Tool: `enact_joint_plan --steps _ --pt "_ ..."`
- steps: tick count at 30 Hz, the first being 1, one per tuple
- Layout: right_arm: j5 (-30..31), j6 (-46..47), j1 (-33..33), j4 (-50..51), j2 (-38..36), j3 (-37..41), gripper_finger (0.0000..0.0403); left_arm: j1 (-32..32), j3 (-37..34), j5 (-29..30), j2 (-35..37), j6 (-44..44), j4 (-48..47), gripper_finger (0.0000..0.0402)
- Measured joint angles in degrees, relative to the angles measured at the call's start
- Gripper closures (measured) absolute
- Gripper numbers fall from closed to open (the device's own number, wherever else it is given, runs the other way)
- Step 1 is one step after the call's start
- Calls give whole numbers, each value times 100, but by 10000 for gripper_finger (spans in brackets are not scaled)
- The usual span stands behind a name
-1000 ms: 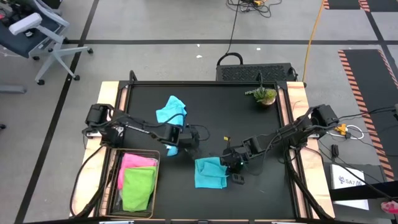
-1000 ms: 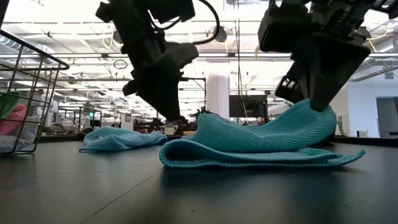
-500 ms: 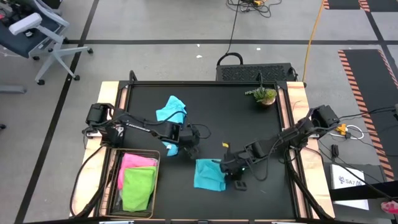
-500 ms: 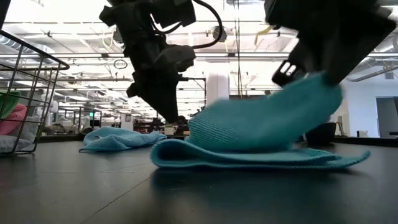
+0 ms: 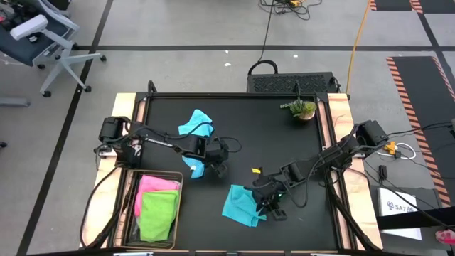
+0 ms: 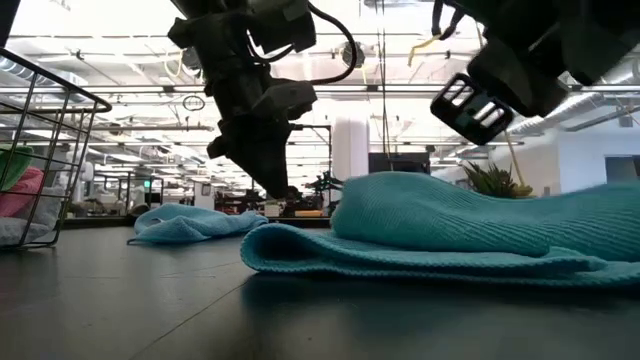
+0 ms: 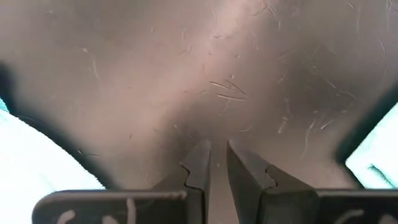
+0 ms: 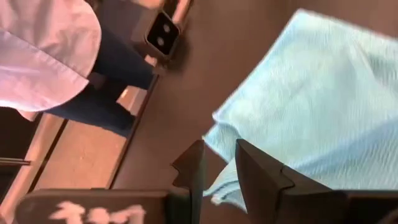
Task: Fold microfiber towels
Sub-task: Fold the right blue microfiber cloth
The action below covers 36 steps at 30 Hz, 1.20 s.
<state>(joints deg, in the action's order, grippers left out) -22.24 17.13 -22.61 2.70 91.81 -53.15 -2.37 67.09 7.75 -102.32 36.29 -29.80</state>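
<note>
1. High view: black table (image 5: 284, 142); wire basket (image 5: 130, 213) at front-left w/ pink towel (image 5: 153, 186) & lime green towel (image 5: 158, 213) inside.
2. Teal towel (image 5: 239, 206) folded, front-centre; light blue towel (image 5: 195, 126) crumpled behind.
3. Right gripper (image 5: 269, 205) just above teal towel's edge, fingers nearly together, empty.
4. Left gripper (image 5: 217, 168) over bare table, fingers nearly together.

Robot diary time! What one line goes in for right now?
teal towel: folded, on table | right gripper: beside it, empty | left gripper: empty, over mat
</note>
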Motion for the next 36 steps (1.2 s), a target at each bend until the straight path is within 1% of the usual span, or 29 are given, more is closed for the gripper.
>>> enact_joint_plan --steps 3,5,7,11,13,15,17,20,22,25,29,33,36 --pt "0 8 0 -148 37 0 319 20 0 1 0 -8 0 352" --pt "198 25 0 -143 37 0 319 20 0 -5 1 -10 1 352" --pt "604 209 8 -53 4 0 319 9 0 -89 2 1 4 352" --pt "1668 828 162 383 -245 -4 321 -106 0 -445 2 -68 211 352" --pt "2070 1343 259 661 -352 -4 332 -205 2 -659 -49 -129 503 353" --pt "2301 1797 326 860 -428 -4 357 -332 7 -802 -132 -131 712 353" --pt "2462 1969 352 968 -444 -4 387 -479 4 -863 -243 -135 885 355" --pt "2647 2080 350 1104 -388 -2 396 -716 2 -1030 -312 -344 1095 375" --pt "2671 2120 352 1279 -382 -2 401 -847 2 -1117 -313 -572 1303 394" --pt "2603 2163 391 1350 -383 -2 402 -969 2 -1182 -313 -673 1585 394" --pt "1972 2131 399 1226 -385 7 402 -1015 2 -1177 -313 -553 1681 398" --pt "1490 2095 357 1167 -385 242 403 -1015 2 -941 -313 -338 1705 394" --pt "1347 2169 295 1103 -385 477 403 -1014 2 -877 -317 -249 1795 396"
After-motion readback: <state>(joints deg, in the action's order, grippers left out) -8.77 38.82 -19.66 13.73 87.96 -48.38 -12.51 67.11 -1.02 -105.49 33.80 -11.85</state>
